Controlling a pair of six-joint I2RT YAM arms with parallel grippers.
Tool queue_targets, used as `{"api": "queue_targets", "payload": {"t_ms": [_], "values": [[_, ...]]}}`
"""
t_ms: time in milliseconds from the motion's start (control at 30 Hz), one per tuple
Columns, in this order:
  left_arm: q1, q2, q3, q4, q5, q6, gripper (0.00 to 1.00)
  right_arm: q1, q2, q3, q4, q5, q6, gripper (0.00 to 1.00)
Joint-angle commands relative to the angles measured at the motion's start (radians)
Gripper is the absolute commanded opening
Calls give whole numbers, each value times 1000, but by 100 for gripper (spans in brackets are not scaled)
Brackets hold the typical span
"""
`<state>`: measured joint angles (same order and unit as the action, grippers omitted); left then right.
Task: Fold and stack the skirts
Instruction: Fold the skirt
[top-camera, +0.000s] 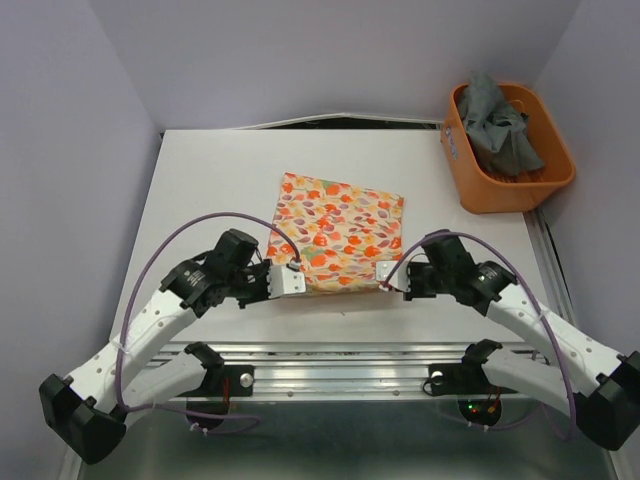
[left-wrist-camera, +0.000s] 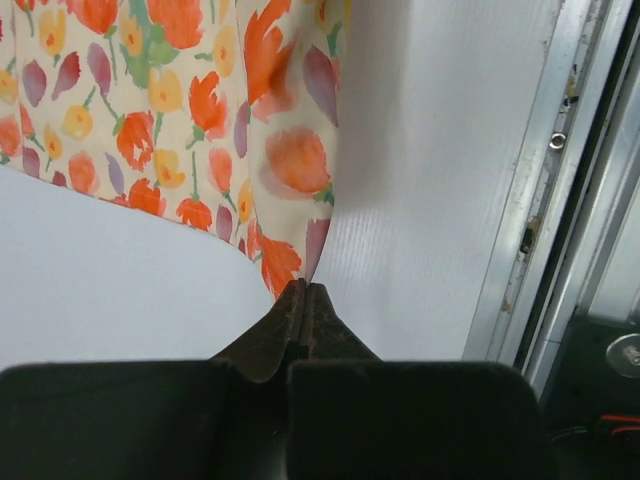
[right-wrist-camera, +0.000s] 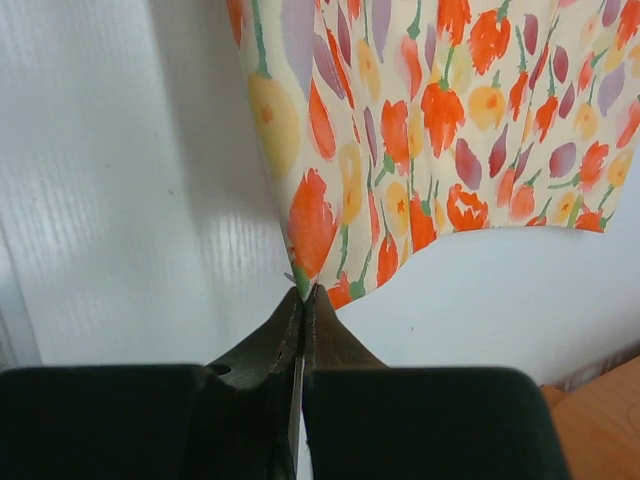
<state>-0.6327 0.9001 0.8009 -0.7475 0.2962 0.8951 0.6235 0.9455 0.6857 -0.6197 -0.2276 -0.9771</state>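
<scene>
The cream skirt with the orange, red and yellow leafy print (top-camera: 338, 230) lies folded in the middle of the table. My left gripper (top-camera: 295, 281) is shut on its near left corner (left-wrist-camera: 290, 262), the jaws pinched together on the cloth. At the near right corner (right-wrist-camera: 318, 250), my right gripper (top-camera: 386, 273) is shut on the cloth in the same way. The plain dark grey skirt (top-camera: 503, 128) sits crumpled in the orange basket (top-camera: 478, 185) at the back right, apart from both grippers.
The basket stands at the table's right edge. A metal rail (top-camera: 340, 355) runs along the near edge between the two arm bases, and shows at the right of the left wrist view (left-wrist-camera: 545, 200). Lilac walls close in the table on three sides.
</scene>
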Motion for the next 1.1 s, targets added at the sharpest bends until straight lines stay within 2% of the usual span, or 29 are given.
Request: {"api": "queue_targets", "payload": {"t_ms": [0, 167, 267, 400, 600, 767, 900, 1067], "values": [[4, -70, 86, -110, 66, -33, 0, 5, -39, 96, -204, -110, 6, 1], [2, -76, 204, -144, 92, -114, 0, 15, -47, 195, -256, -177, 89, 1], [2, -58, 245, -83, 46, -154, 0, 15, -10, 225, -200, -126, 150, 1], [39, 43, 284, 34, -23, -157, 0, -8, 88, 274, -149, -88, 184, 1], [171, 196, 345, 161, 18, -98, 0, -128, 238, 366, -143, -176, 121, 1], [292, 342, 405, 240, 58, -52, 0, -281, 341, 416, -158, -240, 9, 1], [350, 454, 496, 263, 106, -33, 0, -304, 426, 455, -170, -256, -25, 1], [364, 565, 595, 243, 147, -24, 0, -314, 525, 528, -172, -266, -25, 1]]}}
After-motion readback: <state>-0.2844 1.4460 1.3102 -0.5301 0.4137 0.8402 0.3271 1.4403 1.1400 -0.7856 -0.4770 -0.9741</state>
